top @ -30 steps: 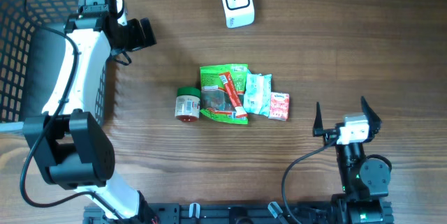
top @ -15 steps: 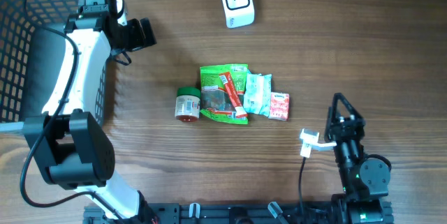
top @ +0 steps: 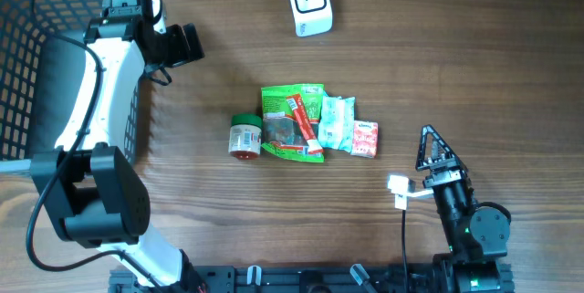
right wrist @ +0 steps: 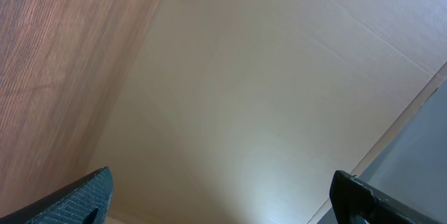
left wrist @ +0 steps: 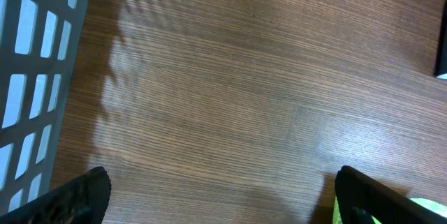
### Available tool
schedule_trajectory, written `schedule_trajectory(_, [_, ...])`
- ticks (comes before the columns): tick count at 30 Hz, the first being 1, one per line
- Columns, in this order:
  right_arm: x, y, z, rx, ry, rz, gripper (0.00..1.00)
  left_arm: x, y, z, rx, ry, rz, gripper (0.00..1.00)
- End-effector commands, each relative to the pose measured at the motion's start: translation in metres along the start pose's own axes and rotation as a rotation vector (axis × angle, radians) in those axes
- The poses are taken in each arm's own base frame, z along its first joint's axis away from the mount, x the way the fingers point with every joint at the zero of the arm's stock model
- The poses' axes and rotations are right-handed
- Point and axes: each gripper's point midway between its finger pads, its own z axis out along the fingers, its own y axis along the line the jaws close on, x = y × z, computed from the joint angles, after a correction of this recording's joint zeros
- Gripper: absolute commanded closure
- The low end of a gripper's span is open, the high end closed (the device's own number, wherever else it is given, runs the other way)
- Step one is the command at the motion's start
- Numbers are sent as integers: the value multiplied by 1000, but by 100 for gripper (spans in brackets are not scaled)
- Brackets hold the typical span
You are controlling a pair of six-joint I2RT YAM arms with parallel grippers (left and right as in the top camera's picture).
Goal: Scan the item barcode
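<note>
Wooden table [top: 474, 65] spreads under both arms. We see the right claw [top: 432, 149] rolled over since a second ago, seemingly edge-on from above, its camera now facing a pale wall [right wrist: 265, 112]. Its jaws gape wide, empty. The left claw [top: 192, 45] has not moved and is equally wide and empty. The packets [top: 292, 121] lie left of and beyond the right claw, apart from it, and the scanner [top: 309, 3] farther beyond.
</note>
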Motion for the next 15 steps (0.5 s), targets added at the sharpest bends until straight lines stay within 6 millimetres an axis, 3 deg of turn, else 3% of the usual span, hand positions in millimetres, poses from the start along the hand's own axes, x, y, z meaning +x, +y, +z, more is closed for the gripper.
schedule_trajectory(1, [-2, -2, 0, 15, -15, -35, 0, -6, 0, -8, -1, -26, -10, 0])
schedule_trajectory(2, [-2, -2, 0, 12, -17, 18, 0, -6, 0, -8, -1, -26, -10, 0])
schedule_trajectory(8, [-3, -1, 1, -2, -21, 901, 0, -6, 0, -8, -1, -26, -10, 0])
schedule_trajectory(12, [-3, -1, 1, -10, -22, 1555, 0, -6, 0, -8, -1, -26, -10, 0])
schedule_trajectory(15, [-6, 4, 2, -46, -5, 2239, 0, -6, 0, -8, -1, -26, -10, 0])
